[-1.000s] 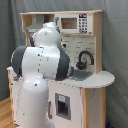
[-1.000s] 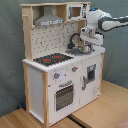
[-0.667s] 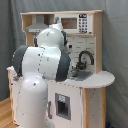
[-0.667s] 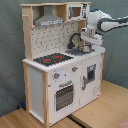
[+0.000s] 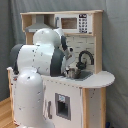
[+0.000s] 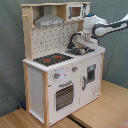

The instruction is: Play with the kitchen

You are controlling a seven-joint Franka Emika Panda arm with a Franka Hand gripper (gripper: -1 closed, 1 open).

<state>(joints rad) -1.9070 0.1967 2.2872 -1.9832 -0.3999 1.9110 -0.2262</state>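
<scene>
oven door (image 6: 64, 95): nearest part in the second exterior view, closed, no sign it's been touched
knobs (image 6: 74, 69): just above the oven door, nothing near them
stovetop (image 6: 52, 59): red rings, bare, at 9 o'clock of the sink
kitchen (image 6: 41, 40): upright, centre frame in both exterior views, on a wood floor against a grey curtain
arm (image 5: 42, 55): reaches over the counter (image 5: 100, 78) to the sink area
pincer (image 6: 82, 44): over the sink (image 6: 79, 51), by the black faucet (image 5: 86, 56); open or clenched, cannot tell
progress: judging early-to-mid; only the sink/faucet zone is being worked, stove, oven and knobs left
hidden: arm body blocks the stovetop side in the first exterior view; sink contents unreadable; arm cut off at 3 o'clock in the second exterior view
</scene>
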